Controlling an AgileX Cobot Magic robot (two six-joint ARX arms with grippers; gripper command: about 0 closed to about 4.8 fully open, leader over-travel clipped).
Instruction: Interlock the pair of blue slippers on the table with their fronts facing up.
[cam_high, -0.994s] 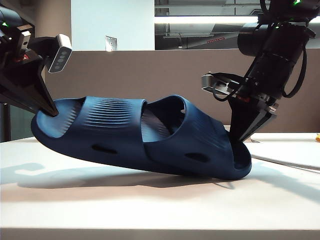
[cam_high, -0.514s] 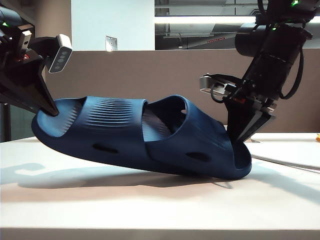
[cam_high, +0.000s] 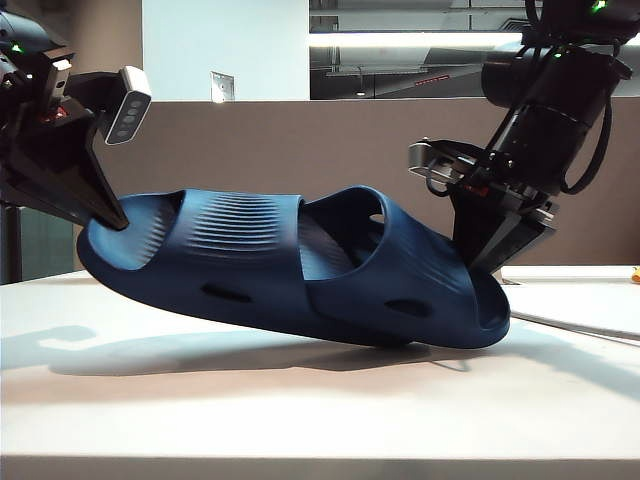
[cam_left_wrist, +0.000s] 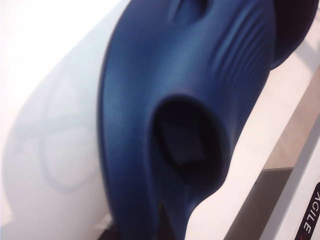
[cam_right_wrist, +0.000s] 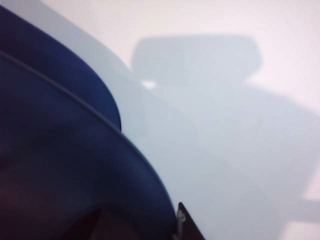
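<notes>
**Two navy slippers nested, both ends raised off the table**

Two dark navy foam slide slippers (cam_high: 300, 270) sit pushed one into the other, ribbed straps up, on the off-white matte tabletop (cam_high: 300, 410). The left end is lifted clear; the right end is just off the surface. The left gripper (cam_high: 112, 218) is clamped on the raised rim of the left slipper. The right gripper (cam_high: 478, 262) hangs at the right slipper's end; its jaws are partly apart. A brown-grey divider panel (cam_high: 330, 145) stands behind.
</notes>
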